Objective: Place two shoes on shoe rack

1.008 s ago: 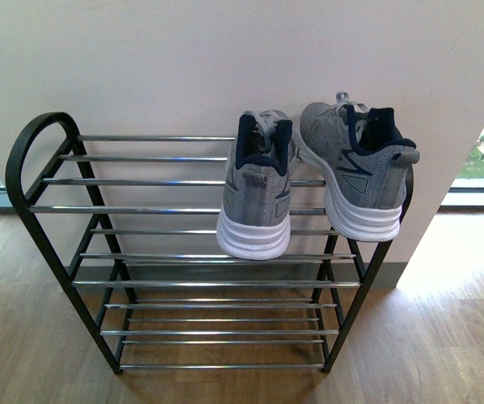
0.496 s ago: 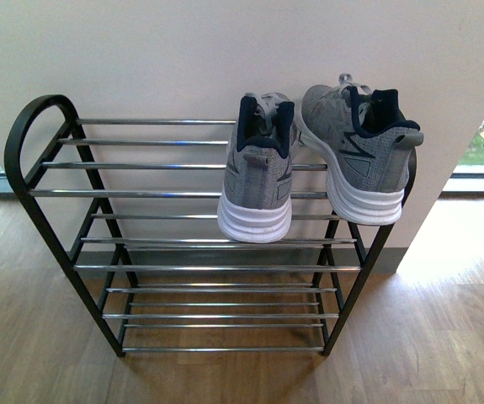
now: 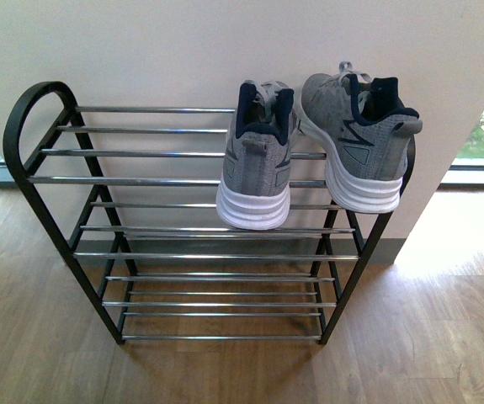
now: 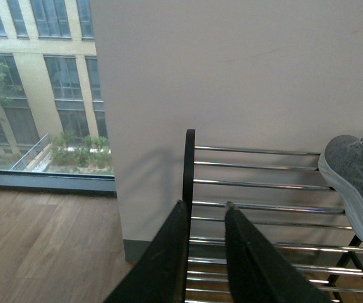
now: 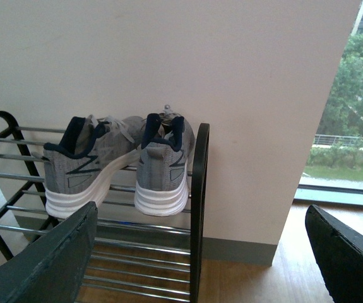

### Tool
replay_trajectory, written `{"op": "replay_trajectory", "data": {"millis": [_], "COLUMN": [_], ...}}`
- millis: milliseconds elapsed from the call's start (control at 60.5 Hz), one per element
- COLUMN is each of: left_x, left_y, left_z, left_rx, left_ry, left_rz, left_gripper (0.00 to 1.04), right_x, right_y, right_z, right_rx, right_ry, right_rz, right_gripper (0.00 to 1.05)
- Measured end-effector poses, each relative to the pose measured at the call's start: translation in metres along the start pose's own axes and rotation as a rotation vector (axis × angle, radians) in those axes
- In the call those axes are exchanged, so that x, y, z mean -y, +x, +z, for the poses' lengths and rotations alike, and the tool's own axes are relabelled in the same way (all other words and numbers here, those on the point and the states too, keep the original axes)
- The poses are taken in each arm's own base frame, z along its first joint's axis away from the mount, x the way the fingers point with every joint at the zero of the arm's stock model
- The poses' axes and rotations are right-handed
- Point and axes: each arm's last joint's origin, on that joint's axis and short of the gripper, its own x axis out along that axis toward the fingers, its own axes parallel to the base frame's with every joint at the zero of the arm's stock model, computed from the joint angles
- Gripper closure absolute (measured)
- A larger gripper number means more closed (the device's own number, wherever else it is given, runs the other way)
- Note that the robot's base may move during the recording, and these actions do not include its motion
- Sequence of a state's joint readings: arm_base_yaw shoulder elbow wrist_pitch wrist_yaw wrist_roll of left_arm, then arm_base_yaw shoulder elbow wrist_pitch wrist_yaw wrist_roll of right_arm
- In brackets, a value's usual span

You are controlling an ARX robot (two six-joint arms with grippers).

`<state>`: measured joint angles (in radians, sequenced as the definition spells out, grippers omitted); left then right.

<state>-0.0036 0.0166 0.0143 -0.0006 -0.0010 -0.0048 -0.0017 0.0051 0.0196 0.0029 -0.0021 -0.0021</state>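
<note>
Grey knit uppers, thick white soles and dark navy collars mark the two shoes, and both sit on the top tier of the shoe rack (image 3: 140, 179), at its right end, toes toward the pale wall (image 3: 140, 50) and heels toward the robot. Neither arm appears in the front view. In its own wrist view the left gripper (image 4: 205, 204) is held in front of the rack's left end, its two dark fingers parted by only a narrow gap with nothing between them. The right gripper (image 5: 199, 208) is spread wide beside the rack's right end, one finger at each lower corner of its view, and it too is empty. The left shoe (image 3: 254, 181) points straight back, and its heel juts out past the front chrome rod. The right shoe (image 3: 355, 147) is angled and tips to one side against the black end frame. They lie so close that I cannot tell whether they touch. Their toes and laces are mostly hidden behind the heels, and the left wrist view cuts one shoe off at the picture's edge. The three lower tiers stand over a wooden floor (image 3: 444, 337).
</note>
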Motion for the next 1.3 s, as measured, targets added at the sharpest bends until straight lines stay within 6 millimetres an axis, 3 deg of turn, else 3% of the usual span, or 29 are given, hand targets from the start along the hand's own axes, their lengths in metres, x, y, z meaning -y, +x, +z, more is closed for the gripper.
{"op": "replay_trajectory", "data": {"millis": [380, 1305], "left_x": [0.0, -0.0001], "left_y": [0.0, 0.0], "left_z": [0.0001, 0.0001], "left_rx": [0.001, 0.001], "left_ry": [0.001, 0.001], "left_rz": [-0.002, 0.0], "left_gripper": [0.08, 0.09], "right_x": [0.0001, 0.0], "right_y": [0.0, -0.0001], "right_z": [-0.0001, -0.0002], "right_rx": [-0.001, -0.002], "right_ry": [0.0, 0.001], "right_rz": [-0.005, -0.004], "right_gripper": [0.09, 0.09]}}
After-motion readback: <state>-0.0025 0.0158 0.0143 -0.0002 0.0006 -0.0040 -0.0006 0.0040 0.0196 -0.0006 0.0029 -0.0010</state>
